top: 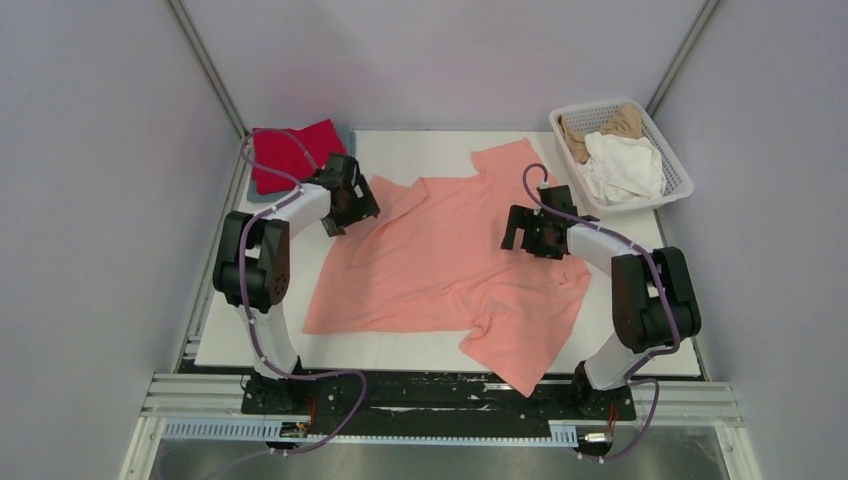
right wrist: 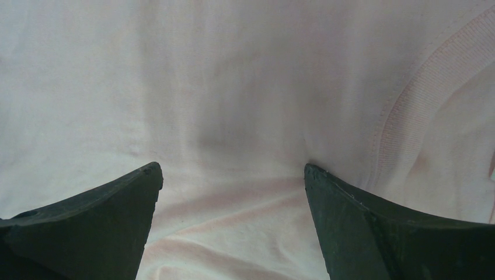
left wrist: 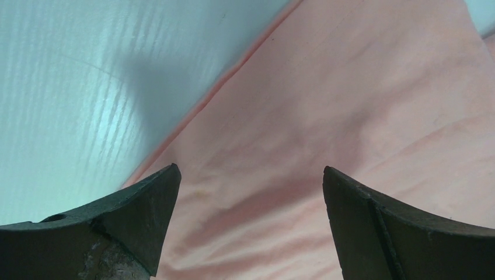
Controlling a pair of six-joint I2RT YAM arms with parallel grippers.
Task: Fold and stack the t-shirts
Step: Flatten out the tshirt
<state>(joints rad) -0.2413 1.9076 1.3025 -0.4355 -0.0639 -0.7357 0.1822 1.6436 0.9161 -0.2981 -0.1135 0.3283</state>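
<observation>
The salmon-pink t-shirt (top: 440, 260) lay spread across the middle of the white bench (top: 420, 150), rumpled. Its near right corner trailed past the white surface toward the dark rail by the arm bases. The left hand (left wrist: 251, 175) hung wide open and empty over the shirt's left edge, where the hem ran slantwise against bare bench. The right hand (right wrist: 233, 169) was just as wide and just as empty, low over the cloth on the shirt's right side, with a ribbed band of the shirt curving just beside its right finger. I could not tell whether either hand's fingertips touched the fabric. At the far left corner sat the bright red t-shirt (top: 290, 152), folded on top of the grey-blue one (top: 348, 135). At the far right, the white t-shirt (top: 622, 168) and the tan one (top: 615, 125) were heaped in the lattice basket (top: 668, 150).
</observation>
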